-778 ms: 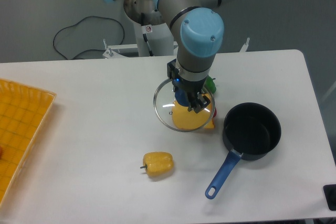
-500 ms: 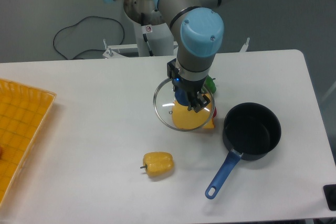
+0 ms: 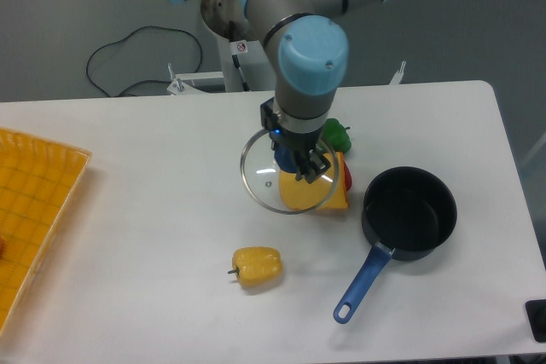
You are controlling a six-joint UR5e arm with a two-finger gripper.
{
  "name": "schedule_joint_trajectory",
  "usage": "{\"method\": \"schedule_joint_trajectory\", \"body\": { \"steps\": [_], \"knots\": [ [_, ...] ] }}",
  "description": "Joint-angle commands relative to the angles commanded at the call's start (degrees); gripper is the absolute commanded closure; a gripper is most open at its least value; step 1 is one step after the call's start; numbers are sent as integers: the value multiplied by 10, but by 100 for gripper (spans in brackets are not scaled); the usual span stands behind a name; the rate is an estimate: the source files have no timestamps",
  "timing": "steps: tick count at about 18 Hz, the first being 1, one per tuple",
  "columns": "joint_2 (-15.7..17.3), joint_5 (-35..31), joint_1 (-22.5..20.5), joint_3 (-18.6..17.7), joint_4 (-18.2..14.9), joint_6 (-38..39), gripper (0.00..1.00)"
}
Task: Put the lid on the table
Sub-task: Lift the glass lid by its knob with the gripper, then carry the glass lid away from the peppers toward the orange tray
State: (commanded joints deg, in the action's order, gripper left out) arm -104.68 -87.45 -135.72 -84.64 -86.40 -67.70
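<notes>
Table (image 3: 153,176) stretched white and bare to the left, likely where the lid (image 3: 260,178) was bound. The lid hung over a yellow block (image 3: 328,198), carried clear of the pot (image 3: 409,212), the gripper (image 3: 300,164) pinching its knob. The green and red pieces behind were partly hidden; the knob itself could not be made out.

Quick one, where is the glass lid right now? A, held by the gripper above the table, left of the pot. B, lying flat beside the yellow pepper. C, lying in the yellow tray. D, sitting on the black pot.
A: the gripper holds the lid at its centre, left of the open pot.
</notes>
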Motion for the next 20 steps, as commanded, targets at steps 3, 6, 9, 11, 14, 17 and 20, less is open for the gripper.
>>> {"method": "schedule_joint_trajectory", "body": {
  "steps": [3, 6, 9, 11, 14, 17, 20],
  "knots": [
    [0, 1, 45, 0, 1, 51, 48],
    [-5, 1, 90, -6, 24, 107, 48],
    [-10, 1, 118, -19, 68, 162, 48],
    [-17, -1, 135, -28, 97, 189, 48],
    [-35, -2, 153, -33, 124, 236, 48],
    [-51, -3, 166, -34, 132, 257, 48],
    [-57, -3, 172, -47, 135, 258, 48]
  ]
}}
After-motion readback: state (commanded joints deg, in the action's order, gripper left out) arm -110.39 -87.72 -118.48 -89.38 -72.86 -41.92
